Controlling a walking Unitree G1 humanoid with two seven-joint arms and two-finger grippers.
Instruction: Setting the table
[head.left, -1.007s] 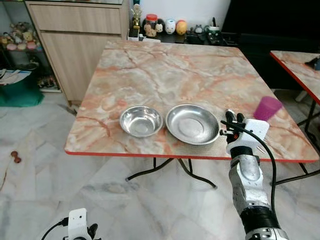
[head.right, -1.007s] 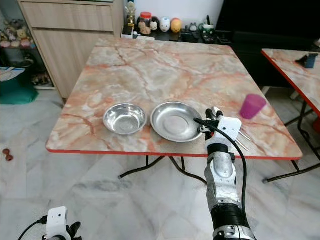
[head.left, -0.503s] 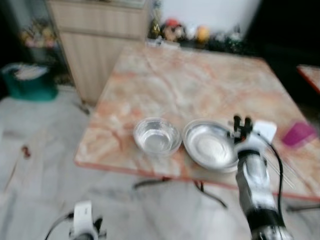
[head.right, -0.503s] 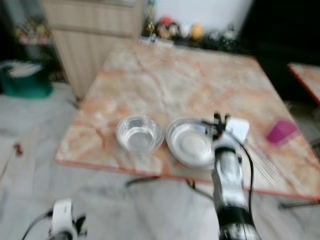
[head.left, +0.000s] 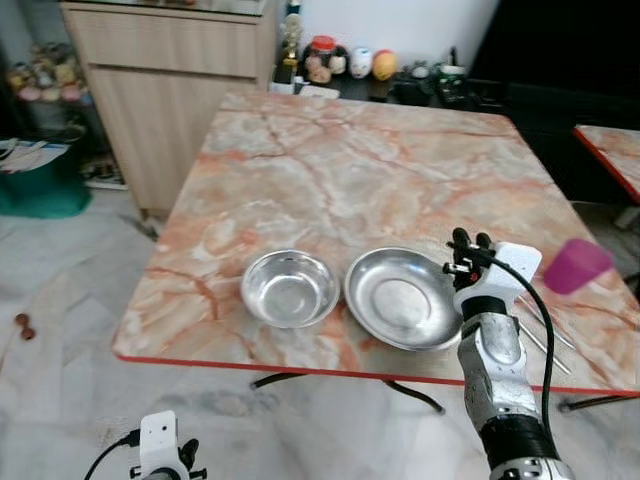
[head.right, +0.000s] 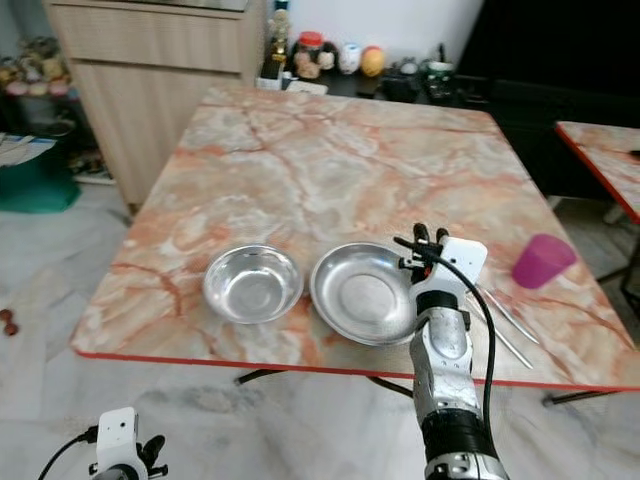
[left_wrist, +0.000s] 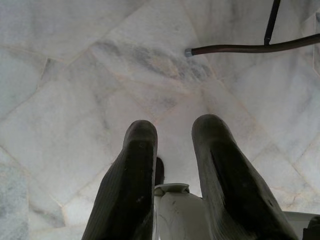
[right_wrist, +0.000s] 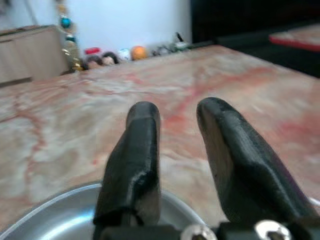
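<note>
Here the right hand (head.left: 468, 240), slightly spread and empty, hovers at the steel plate's (head.left: 400, 297) 3 o'clock rim; light, stiff, slippery — pinch that thin rim.

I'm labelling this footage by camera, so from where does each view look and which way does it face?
Left and right eye views: on the head, facing forward and down at the marble table, bowl, plate, pink cup; right arm raised, left gripper low.
Left wrist view: facing the floor past its fingers.
Right wrist view: along its fingers, over the plate's rim.
Shared: plate, table.
</note>
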